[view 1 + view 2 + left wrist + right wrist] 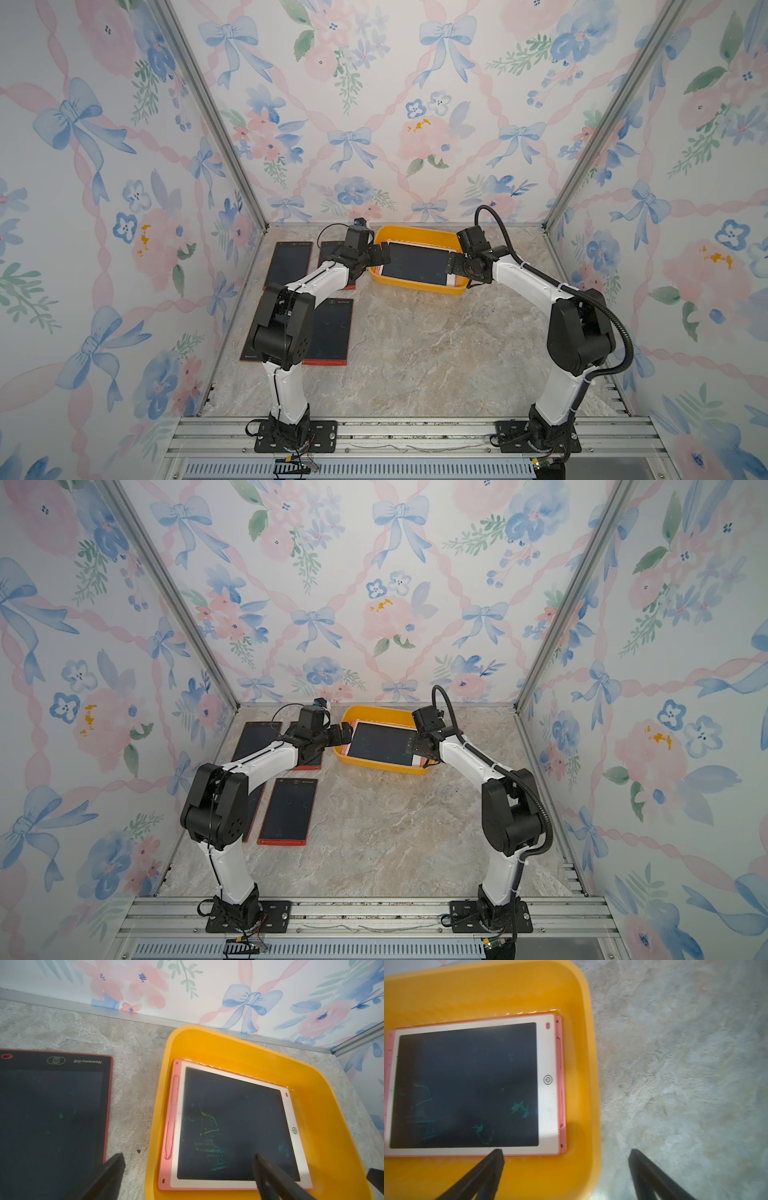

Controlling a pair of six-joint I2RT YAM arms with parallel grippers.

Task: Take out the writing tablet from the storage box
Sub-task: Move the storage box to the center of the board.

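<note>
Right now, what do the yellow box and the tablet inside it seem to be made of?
The storage box: likely glossy moulded plastic; smooth rounded walls mirror the tablet's edge. The writing tablet: seemingly plastic, matte white bezel on pink frame, dark screen.

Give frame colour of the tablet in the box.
Writing tablet: white front frame over a pink body; best in the right wrist view.

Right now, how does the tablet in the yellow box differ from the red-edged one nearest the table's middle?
The boxed tablet has a white frame with pink edging; the red-edged tablet has a black face. The boxed tablet lies inside the storage box; the red-edged tablet lies on the table. Both lie flat, dark screens up.
</note>
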